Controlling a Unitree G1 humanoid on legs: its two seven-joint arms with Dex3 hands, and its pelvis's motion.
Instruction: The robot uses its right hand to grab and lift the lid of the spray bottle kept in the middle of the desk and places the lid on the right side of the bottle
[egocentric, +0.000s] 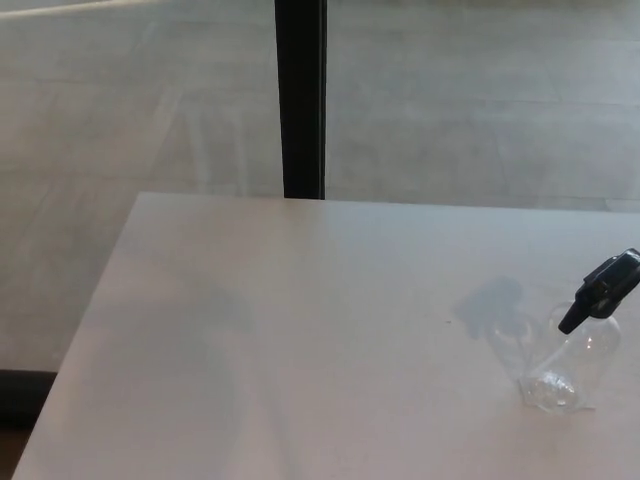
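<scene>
A clear plastic spray bottle (572, 362) stands on the white desk (300, 330) at the right side of the head view. Its black trigger-spray lid (603, 287) sits on top of the bottle, nozzle pointing down to the left. The bottle's faint shadow falls on the desk to its left. Neither of my hands shows in the head view.
A black vertical post (301, 98) rises behind the desk's far edge, in front of a pale wall or glass. The desk's left edge runs diagonally at the picture's left, with grey floor (60, 250) beyond it.
</scene>
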